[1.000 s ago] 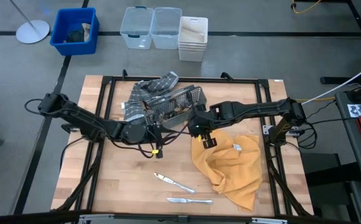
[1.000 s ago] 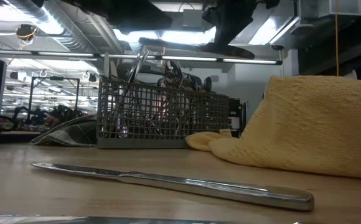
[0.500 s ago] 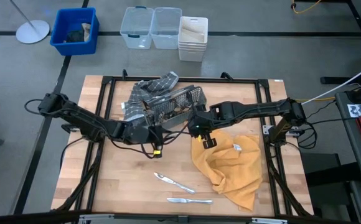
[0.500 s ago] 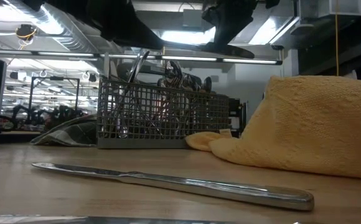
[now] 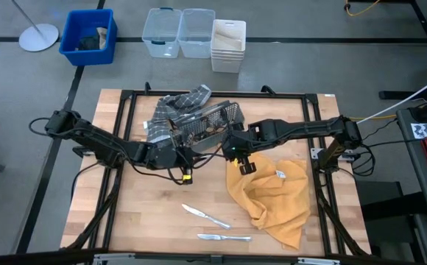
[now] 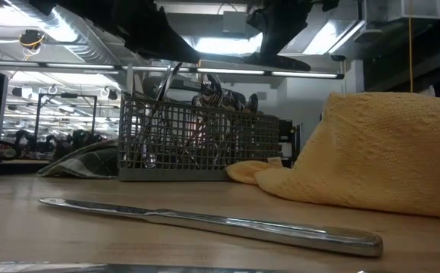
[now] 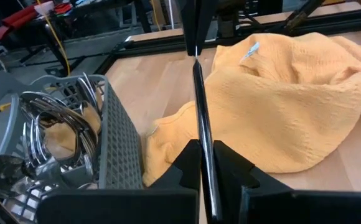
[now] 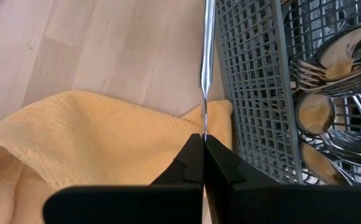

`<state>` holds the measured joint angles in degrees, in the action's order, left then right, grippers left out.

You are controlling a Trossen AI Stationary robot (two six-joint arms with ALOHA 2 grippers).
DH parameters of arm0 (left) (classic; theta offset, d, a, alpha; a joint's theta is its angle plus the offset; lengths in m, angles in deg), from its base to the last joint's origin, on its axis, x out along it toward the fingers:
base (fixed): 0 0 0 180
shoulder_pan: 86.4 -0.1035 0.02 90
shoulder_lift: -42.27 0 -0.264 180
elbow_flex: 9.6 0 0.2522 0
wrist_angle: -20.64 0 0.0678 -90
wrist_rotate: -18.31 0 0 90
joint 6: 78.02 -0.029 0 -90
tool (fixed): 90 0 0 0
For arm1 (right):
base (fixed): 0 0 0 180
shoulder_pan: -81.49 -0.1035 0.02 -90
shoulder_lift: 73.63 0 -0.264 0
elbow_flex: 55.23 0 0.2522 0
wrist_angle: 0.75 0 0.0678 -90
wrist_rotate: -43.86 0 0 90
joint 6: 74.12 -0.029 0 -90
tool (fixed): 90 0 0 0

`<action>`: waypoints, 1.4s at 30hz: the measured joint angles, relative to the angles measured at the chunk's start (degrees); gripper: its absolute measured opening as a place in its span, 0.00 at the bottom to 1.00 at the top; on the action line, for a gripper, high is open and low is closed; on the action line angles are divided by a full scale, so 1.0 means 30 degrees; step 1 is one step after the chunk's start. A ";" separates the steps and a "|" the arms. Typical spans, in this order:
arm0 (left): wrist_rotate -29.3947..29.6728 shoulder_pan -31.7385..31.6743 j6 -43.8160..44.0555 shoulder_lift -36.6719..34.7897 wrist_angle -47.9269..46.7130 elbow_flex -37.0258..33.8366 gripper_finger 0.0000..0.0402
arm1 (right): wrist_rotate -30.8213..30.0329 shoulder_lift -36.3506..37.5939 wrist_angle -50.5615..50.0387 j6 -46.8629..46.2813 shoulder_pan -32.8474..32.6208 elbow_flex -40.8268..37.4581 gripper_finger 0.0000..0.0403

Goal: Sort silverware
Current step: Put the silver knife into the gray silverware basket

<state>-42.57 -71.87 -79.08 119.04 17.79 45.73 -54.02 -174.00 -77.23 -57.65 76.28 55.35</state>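
Clamping 1 knife (image 7: 201,106) between them, left pincer (image 7: 206,163) and right pincer (image 8: 203,158) are both closed.

Counts, high view unless noted:

2 arms, 2 grippers: left gripper (image 5: 186,157), right gripper (image 5: 230,149). Both pinch 1 knife (image 7: 201,112) between them, one at each end.

2 more knives loose on table (image 5: 118,221): knife (image 5: 205,215) and knife (image 5: 223,238).

1 caddy (image 5: 215,121), w/ several forks and spoons (image 8: 330,74) inside; exact no. can't tell.

2 cloths: 1 yellow towel (image 5: 276,195), 1 grey checked cloth (image 5: 175,107).

Floor behind: 1 blue bin (image 5: 88,35), 2 clear bins (image 5: 178,31), 1 white bin stack (image 5: 227,44).
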 joint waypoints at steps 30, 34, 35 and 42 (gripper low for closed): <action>0.1450 0.0283 0.2793 -0.1370 -0.1415 -0.0007 0.02 | -0.0837 0.2660 -0.0738 -0.3402 -0.0022 -0.0022 0.25; 0.2038 0.0878 0.2849 -0.2746 -0.1876 -0.0007 0.02 | -0.1071 0.4063 -0.1236 -0.3419 -0.0007 -0.0068 0.25; 0.2272 0.1083 0.2856 -0.3143 -0.2220 -0.0007 0.02 | -0.1157 0.4468 -0.1260 -0.3465 -0.0007 -0.0290 0.25; 0.4815 0.3059 0.6896 -0.6607 -0.8421 -0.0007 0.02 | -0.1390 0.8121 0.1561 -0.4777 -0.0007 -0.5379 0.25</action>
<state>-28.12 -62.70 -58.39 99.22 -7.47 45.70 -58.19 -149.64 -72.54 -71.98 76.26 39.21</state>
